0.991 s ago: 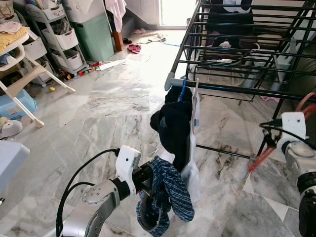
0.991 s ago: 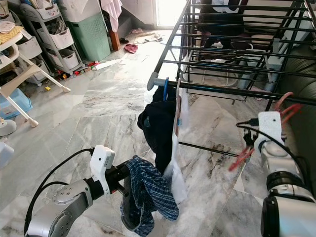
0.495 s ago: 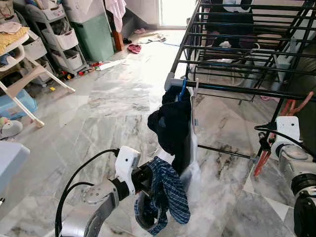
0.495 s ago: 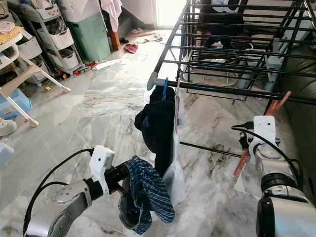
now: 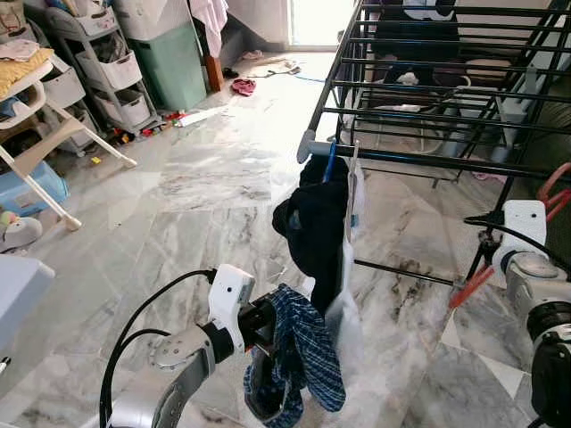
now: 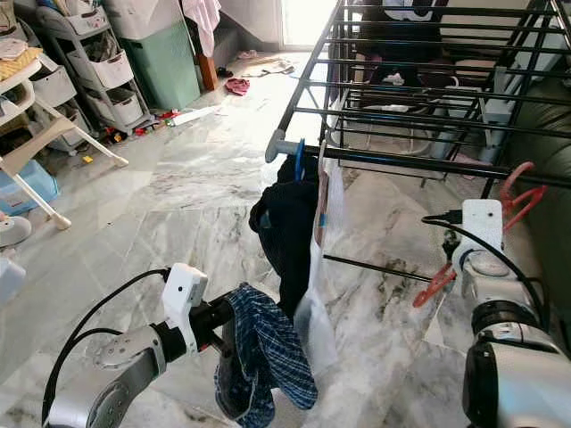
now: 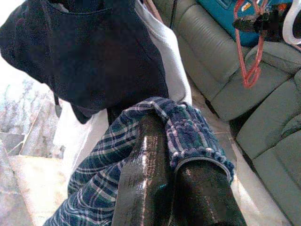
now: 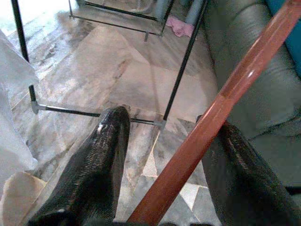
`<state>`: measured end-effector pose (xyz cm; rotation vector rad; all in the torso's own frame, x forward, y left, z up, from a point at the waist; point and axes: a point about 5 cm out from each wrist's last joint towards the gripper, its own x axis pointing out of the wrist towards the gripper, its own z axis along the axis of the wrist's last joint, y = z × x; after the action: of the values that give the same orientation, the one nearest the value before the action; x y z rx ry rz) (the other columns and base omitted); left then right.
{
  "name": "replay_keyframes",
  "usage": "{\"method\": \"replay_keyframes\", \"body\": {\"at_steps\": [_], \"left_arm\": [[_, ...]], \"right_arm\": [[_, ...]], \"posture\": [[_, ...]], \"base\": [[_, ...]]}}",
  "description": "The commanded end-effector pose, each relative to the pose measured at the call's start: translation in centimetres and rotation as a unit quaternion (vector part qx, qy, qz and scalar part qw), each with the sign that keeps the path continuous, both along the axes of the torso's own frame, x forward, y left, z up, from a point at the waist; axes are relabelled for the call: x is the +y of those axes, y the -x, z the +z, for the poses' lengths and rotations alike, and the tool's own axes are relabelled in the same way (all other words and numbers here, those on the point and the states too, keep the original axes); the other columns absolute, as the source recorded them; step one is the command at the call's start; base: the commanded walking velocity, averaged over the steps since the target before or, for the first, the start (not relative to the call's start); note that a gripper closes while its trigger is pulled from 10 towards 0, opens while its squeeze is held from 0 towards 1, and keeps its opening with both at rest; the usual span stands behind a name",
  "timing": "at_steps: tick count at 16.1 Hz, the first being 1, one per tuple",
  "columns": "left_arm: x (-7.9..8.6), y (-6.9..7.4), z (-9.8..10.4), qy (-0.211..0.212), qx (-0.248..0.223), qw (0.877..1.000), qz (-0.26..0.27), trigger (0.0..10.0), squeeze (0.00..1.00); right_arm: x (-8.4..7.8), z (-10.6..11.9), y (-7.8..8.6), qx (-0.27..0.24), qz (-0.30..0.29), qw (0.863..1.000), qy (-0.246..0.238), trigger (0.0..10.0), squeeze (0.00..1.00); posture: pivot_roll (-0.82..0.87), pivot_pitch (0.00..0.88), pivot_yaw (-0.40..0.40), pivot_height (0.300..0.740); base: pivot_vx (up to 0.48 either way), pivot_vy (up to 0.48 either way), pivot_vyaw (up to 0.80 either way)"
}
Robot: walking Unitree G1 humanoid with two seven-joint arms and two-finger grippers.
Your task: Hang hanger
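One red hanger [image 6: 513, 192] unhung: it rests loosely on open right pincer [image 8: 164, 188] short of rack [image 5: 428, 160]; left pincer [image 7: 183, 183] grips plaid garment [image 5: 299, 357].

There are no words, numbers or signs that can be read in these pictures.
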<state>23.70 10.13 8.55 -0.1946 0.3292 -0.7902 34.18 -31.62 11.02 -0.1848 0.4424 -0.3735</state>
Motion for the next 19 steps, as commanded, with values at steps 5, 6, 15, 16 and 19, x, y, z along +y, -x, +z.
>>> {"method": "replay_keyframes", "body": {"at_steps": [5,6,15,16,19], "left_arm": [[0.2,0.2,0.0,-0.012,-0.002,1.000,-0.004,10.0,0.00],[0.2,0.1,0.0,-0.013,-0.001,1.000,-0.005,10.0,0.00],[-0.4,-0.4,-0.1,-0.016,-0.001,1.000,-0.022,10.0,0.00],[-0.4,-0.4,-0.1,-0.016,-0.001,1.000,-0.022,10.0,0.00],[-0.3,-0.3,-0.2,-0.018,0.000,1.000,-0.020,10.0,0.00]], "right_arm": [[-0.6,-0.2,0.4,0.004,-0.024,1.000,0.000,2.2,0.00],[-0.7,-0.4,0.6,0.007,-0.019,1.000,0.002,2.9,0.00],[-2.6,-0.6,1.9,0.026,-0.026,0.998,0.041,10.0,0.00],[-2.6,-0.6,1.9,0.026,-0.026,0.998,0.041,10.0,0.00],[-2.1,0.9,0.7,0.012,0.000,0.998,0.054,10.0,1.00]], "posture": [[-0.07,0.064,0.079,0.740],[-0.07,0.064,0.082,0.740],[-0.10,0.059,0.102,0.740],[-0.10,0.059,0.102,0.740],[-0.09,0.055,0.091,0.740]], "base": [[0.000,0.000,0.00],[0.000,0.000,0.00],[0.000,0.000,0.00],[0.000,0.000,0.00],[0.000,0.000,0.00]]}}
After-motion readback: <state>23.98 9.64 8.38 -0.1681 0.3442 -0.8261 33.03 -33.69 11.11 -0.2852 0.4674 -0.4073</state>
